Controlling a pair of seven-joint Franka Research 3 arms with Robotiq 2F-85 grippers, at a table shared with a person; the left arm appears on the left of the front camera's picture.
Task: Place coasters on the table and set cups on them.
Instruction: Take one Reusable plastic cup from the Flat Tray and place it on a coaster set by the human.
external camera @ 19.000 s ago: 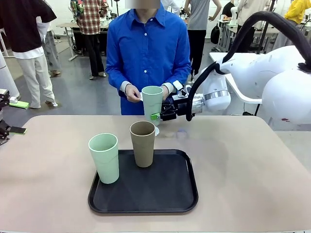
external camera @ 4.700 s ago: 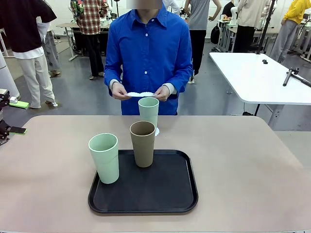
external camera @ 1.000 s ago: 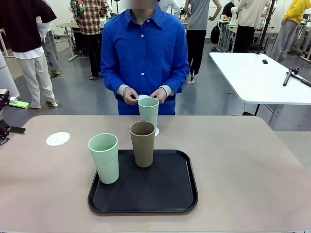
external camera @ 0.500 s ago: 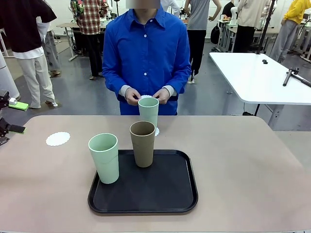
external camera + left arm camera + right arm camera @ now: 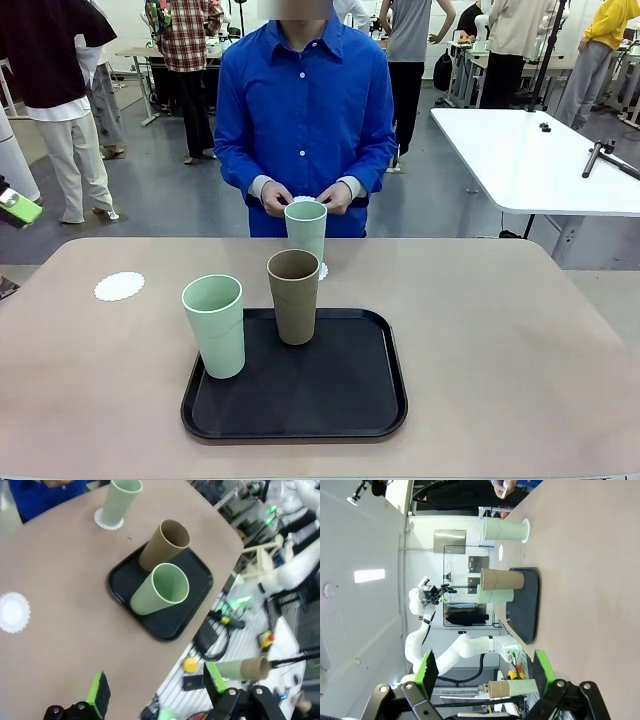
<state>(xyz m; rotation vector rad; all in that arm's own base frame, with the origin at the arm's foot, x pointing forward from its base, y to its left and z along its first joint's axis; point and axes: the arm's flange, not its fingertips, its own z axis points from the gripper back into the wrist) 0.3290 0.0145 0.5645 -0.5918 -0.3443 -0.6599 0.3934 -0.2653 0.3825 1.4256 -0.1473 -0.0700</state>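
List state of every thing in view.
far green cup: upright, on a coaster
brown cup: upright, on tray
near green cup: upright, on tray
spare coaster: bare, on table
left claw: open, empty
right claw: open, empty
person's hands: holding something white

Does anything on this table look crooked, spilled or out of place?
Nothing is spilled or broken. The nearer mint cup stands right at the black tray's left rim and seems to lean slightly left, though that may be the lens. One coaster lies bare at the table's left.
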